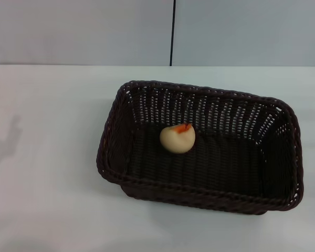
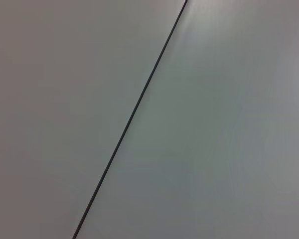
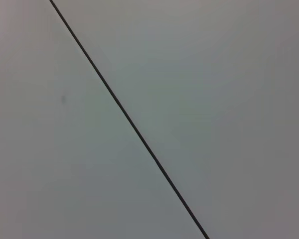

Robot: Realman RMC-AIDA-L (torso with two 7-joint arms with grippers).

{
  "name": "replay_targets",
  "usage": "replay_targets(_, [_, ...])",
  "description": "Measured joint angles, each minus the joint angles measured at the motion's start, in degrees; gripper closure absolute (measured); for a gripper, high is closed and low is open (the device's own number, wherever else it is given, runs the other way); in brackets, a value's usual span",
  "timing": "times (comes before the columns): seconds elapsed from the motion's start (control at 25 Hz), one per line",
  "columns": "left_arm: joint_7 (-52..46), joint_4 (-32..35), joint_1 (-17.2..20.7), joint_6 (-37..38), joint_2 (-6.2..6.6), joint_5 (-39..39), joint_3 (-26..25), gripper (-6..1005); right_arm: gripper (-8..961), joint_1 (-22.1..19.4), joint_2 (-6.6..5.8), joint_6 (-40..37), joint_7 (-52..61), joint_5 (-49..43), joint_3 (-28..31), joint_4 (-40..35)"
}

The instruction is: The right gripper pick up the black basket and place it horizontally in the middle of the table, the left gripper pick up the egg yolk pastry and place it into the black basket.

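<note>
The black basket point(image 1: 118, 157) lies lengthwise across the white table point(image 1: 47, 157), right of the middle in the head view, slightly turned. The egg yolk pastry point(image 1: 177, 138), a cream-beige bun with an orange-red patch on top, rests inside it on the basket floor, toward the far left part. Neither gripper shows in any view. Both wrist views show only a plain grey wall panel with a thin dark seam point(image 2: 134, 112) point(image 3: 129, 122).
A grey wall with a vertical dark seam point(image 1: 172, 31) stands behind the table's far edge. A faint shadow point(image 1: 8, 142) lies on the table at the left. White table surface shows to the left and in front of the basket.
</note>
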Motion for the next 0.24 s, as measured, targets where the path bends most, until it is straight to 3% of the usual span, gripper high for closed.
replay_targets(0.24, [-0.11,0.00,-0.01,0.14,0.00,-0.05,-0.44,287,558,-0.40,-0.04,-0.12,0.08,0.12,0.01,0.21])
